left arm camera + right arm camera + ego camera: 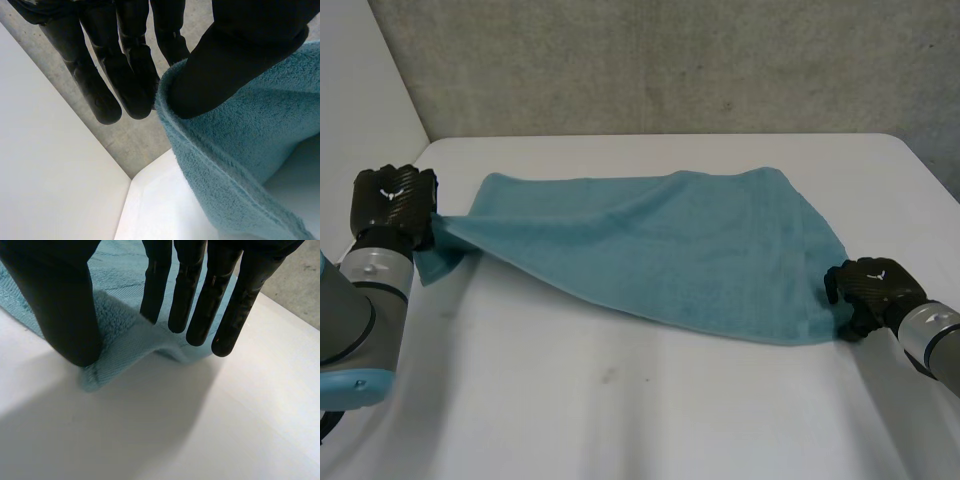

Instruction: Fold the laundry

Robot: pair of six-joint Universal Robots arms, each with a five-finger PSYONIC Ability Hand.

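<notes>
A teal towel (660, 250) lies spread across the white table (620, 400), with loose folds. My left hand (392, 200) is at its left corner and holds that corner lifted off the table. In the left wrist view the thumb (240, 55) pinches the towel's hemmed edge (200, 165) against the fingers (125, 75). My right hand (870, 288) sits low at the towel's near right corner. There the thumb (60, 305) presses on the corner of the towel (125, 335). The straight fingers (195, 290) stand across a raised hump of cloth, with a gap still between them and the thumb.
A grey concrete wall (670, 60) runs behind the table's far edge. A white panel (360, 90) stands at the far left. Bare tabletop stretches in front of the towel toward me, and the table's right edge (930, 170) is close to my right hand.
</notes>
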